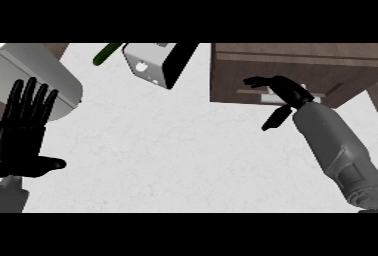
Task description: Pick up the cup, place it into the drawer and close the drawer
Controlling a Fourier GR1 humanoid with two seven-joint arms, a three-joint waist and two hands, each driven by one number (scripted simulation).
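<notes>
No cup shows in this view. The brown drawer unit [244, 75] stands at the upper right, its front facing the counter, with a pale handle bar [320, 94] across it. My right hand [289, 92] lies against that front over the handle. Its fingers are loosely bent toward the left, its thumb sticks down and away, and nothing is in it. The grey right forearm runs down to the lower right. At the left edge my left hand [23, 131] rests open, fingers up, with nothing in it.
A white box with a black side [151, 64] stands at the top middle, a green stick-shaped object [107, 53] just left of it. A grey-white rounded fixture [46, 70] fills the upper left corner. The white counter top [170, 155] spreads between my two arms.
</notes>
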